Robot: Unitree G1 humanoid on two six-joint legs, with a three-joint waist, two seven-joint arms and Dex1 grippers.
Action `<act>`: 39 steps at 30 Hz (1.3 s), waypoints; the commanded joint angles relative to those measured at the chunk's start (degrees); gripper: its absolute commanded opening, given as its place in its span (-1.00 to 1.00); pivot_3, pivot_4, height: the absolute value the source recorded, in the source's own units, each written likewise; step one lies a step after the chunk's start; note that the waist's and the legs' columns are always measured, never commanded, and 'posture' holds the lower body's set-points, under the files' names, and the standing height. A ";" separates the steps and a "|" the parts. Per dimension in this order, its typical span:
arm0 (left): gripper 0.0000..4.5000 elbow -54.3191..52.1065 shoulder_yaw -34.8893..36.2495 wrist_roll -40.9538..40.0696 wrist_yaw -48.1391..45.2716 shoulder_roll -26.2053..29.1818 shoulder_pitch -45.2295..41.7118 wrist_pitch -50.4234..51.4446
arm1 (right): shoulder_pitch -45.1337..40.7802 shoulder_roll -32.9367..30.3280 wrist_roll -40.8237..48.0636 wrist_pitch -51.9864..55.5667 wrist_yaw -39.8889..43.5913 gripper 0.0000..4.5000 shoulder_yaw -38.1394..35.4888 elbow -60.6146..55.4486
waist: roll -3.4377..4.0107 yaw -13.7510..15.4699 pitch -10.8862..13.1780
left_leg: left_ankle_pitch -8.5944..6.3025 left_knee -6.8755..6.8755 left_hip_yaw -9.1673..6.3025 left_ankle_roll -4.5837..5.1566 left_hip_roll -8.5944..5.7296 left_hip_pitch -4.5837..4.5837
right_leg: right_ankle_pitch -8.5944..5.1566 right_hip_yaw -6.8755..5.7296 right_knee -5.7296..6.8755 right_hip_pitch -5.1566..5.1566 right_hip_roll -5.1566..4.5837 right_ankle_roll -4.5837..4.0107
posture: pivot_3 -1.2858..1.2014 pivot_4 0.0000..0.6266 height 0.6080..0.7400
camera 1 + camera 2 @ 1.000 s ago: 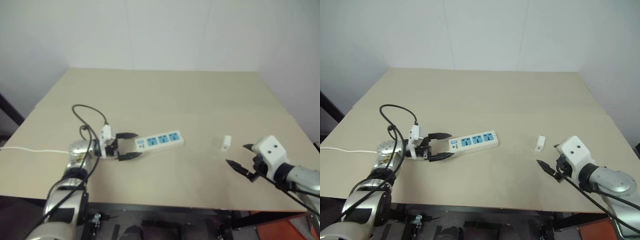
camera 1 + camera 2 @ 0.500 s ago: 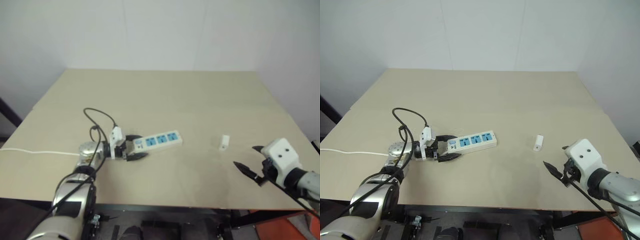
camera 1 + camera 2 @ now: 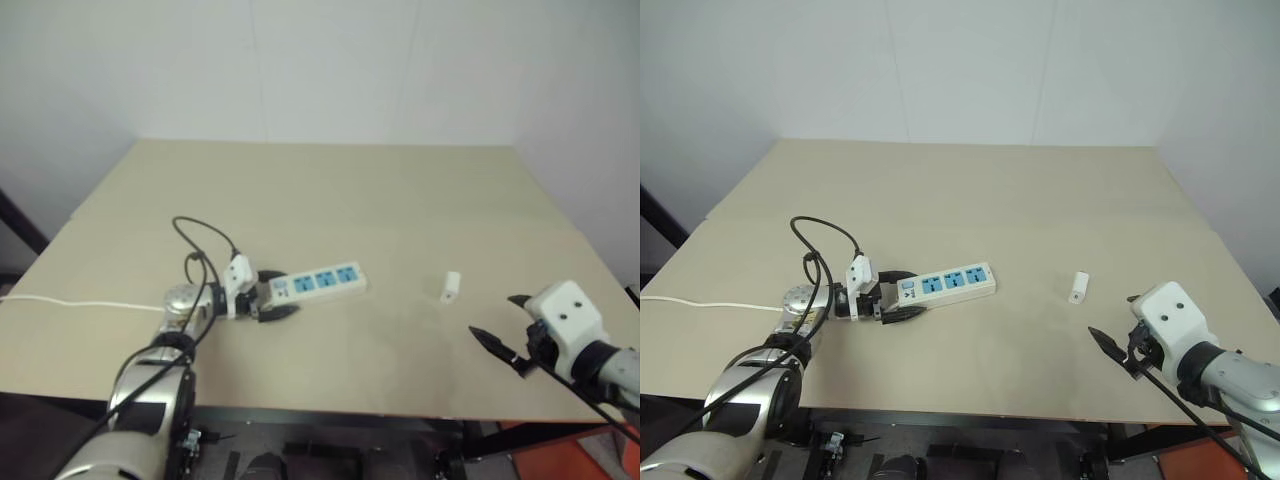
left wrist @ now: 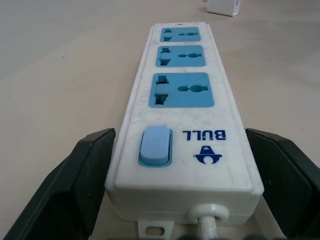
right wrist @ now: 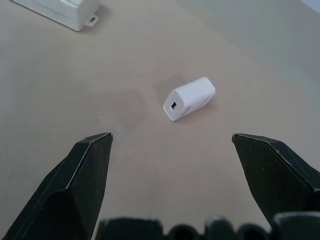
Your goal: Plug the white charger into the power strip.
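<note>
Left gripper, jaws wide, straddles the switch end of the strip to steady it, while the open, empty right gripper faces the charger lying mid-table

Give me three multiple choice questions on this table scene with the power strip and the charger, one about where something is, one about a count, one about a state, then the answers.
1. Where does the white charger lie?
A. Plugged into the power strip
B. On the table, between the strip and the right tool
C. Held in the left tool

2. How many blue socket faces has the power strip?
A. Two
B. Three
C. Five

3. How is the right tool?
A. Open, holding nothing
B. Shut on the charger
C. Shut on the cord

Answers: 1 B, it rests apart from both. 2 B, three show along the bar. 3 A, its fingers stand wide with the charger ahead.
</note>
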 commanded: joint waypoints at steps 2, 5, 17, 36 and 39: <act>0.48 1.05 -0.23 0.84 -0.56 -1.13 -0.36 0.84 | -1.16 -0.71 -0.49 -0.11 -0.76 1.00 -0.51 -1.08 | 0.00 0.25 -0.02 | 0.00 0.00 0.00 0.00 0.00 0.02 | -0.01 0.00 -0.02 0.04 0.00 0.01 | 0.03 -0.52 1.00; 0.46 0.91 -0.75 1.37 -1.02 -1.47 -0.43 1.07 | -2.38 -2.84 -0.94 -1.42 0.94 1.00 0.82 0.37 | 0.01 0.47 -0.02 | 0.00 0.00 0.00 0.00 -0.02 0.02 | -0.02 0.00 -0.05 0.04 -0.01 0.03 | 0.03 -0.52 1.00; 0.46 -0.35 -1.88 1.64 -8.71 -2.50 -1.52 0.65 | -25.91 -18.34 -13.71 -46.91 24.53 1.00 21.39 38.59 | 0.00 0.50 -0.02 | -0.01 -0.05 0.01 0.01 -0.03 0.06 | -0.01 -0.04 -0.24 0.10 -0.03 0.09 | 0.03 -0.52 1.00; 0.46 -2.49 -1.92 0.93 -8.94 -0.61 1.17 -1.59 | -81.04 -2.83 -41.71 -113.61 44.37 1.00 60.10 95.33 | 0.10 -1.00 0.08 | -0.01 -0.05 -0.01 0.00 -0.05 0.04 | 0.24 -0.02 -0.14 -0.02 -0.06 -0.28 | 0.03 -0.52 1.00; 0.46 -2.88 -2.26 1.25 -8.43 0.07 1.70 -1.95 | -83.70 -2.14 -48.94 -115.94 38.32 1.00 62.22 98.49 | 0.11 -1.12 0.09 | -0.01 -0.06 0.00 0.00 -0.06 0.00 | 0.22 0.02 0.00 -0.21 -0.05 -0.35 | 0.03 -0.52 1.00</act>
